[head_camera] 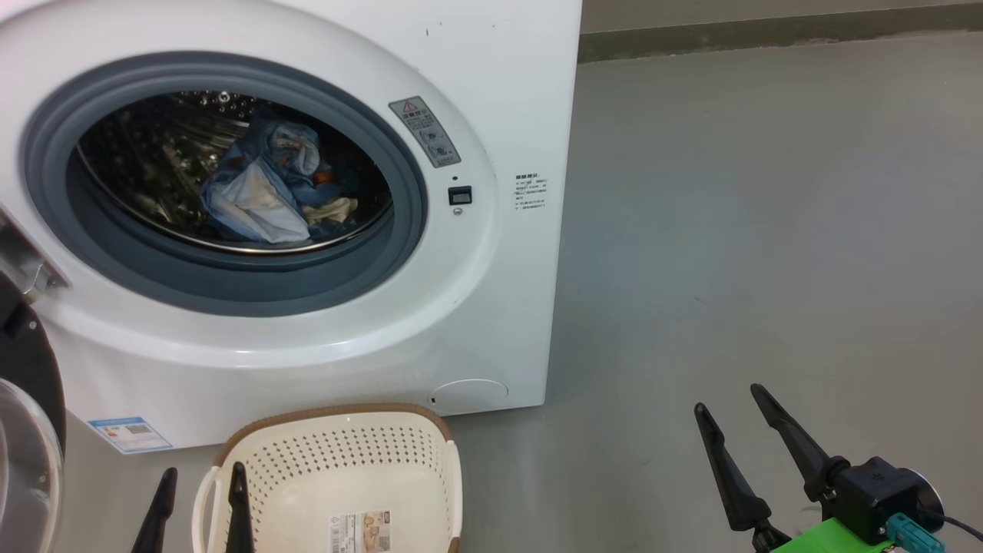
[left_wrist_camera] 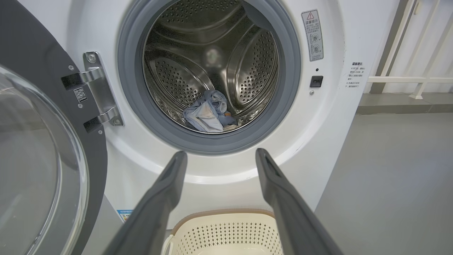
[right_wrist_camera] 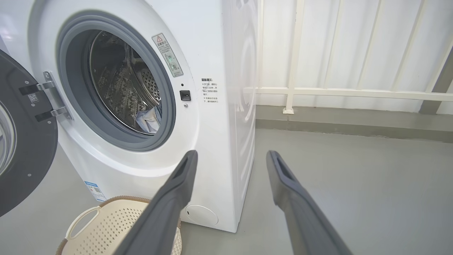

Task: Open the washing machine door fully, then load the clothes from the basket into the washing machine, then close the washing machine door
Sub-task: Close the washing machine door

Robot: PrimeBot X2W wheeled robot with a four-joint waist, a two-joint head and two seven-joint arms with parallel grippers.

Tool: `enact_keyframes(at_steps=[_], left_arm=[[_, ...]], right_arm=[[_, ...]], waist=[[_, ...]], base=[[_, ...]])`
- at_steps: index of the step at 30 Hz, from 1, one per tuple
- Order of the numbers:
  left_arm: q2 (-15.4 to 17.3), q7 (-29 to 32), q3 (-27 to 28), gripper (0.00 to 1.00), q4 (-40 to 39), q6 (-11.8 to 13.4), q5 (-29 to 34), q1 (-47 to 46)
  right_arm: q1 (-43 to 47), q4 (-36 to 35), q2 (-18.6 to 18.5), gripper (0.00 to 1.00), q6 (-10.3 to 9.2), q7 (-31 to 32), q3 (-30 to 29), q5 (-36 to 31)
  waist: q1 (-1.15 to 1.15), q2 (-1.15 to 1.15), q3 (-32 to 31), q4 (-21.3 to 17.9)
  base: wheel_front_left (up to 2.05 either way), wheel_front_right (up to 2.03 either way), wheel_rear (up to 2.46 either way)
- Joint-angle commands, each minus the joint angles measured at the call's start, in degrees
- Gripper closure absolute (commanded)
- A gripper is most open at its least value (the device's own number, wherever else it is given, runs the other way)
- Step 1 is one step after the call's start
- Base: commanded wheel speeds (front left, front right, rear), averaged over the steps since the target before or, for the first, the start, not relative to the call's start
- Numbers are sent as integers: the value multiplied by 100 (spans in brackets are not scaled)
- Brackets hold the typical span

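The washing machine [head_camera: 491,92] [left_wrist_camera: 332,124] [right_wrist_camera: 212,141] stands in front of me, its door [head_camera: 23,430] [left_wrist_camera: 35,159] [right_wrist_camera: 21,159] swung wide open to the left on its hinge. The light-blue and cream clothes [head_camera: 261,192] [left_wrist_camera: 208,113] [right_wrist_camera: 148,120] lie in a heap at the bottom of the steel drum. On the floor below the opening sits the basket [head_camera: 338,415] [left_wrist_camera: 226,214] [right_wrist_camera: 116,202]; the part I see holds only its label sticker. My left gripper [head_camera: 204,468] [left_wrist_camera: 220,153] is open at the basket's left rim. My right gripper [head_camera: 728,398] [right_wrist_camera: 231,153] is open over bare floor, right of the machine.
Grey floor [head_camera: 768,230] stretches to the right of the machine with free room. A white railing [right_wrist_camera: 336,92] and a low grey kerb [right_wrist_camera: 354,122] run behind it. The open door takes up the space at the machine's left.
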Motion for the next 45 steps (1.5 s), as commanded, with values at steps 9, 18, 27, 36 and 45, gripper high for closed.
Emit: enact_keyframes(at_steps=[9,18,27,36,45], left_arm=[[75,-53,217,0,-49,-19,-6,-140],[73,-53,227,0,-28,-33,26,-175],[40,-53,251,0,27,-57,55,-214],[19,-53,260,0,69,-133,84,-250],[-23,-53,308,0,83,-211,127,-262]], right_arm=[[8,-167,0,0,9,20,109,-13],[2,-160,5,0,9,14,94,-9],[3,-147,-4,0,9,14,85,2],[1,-133,-8,0,9,11,75,15],[-2,-119,-11,0,9,4,62,33]], waist=[[0,0,-7,-33],[0,0,0,-37],[0,0,7,-28],[0,0,9,-7],[0,0,13,9]], base=[[0,0,0],[-4,4,0],[-94,94,0],[-176,176,0],[-79,79,0]])
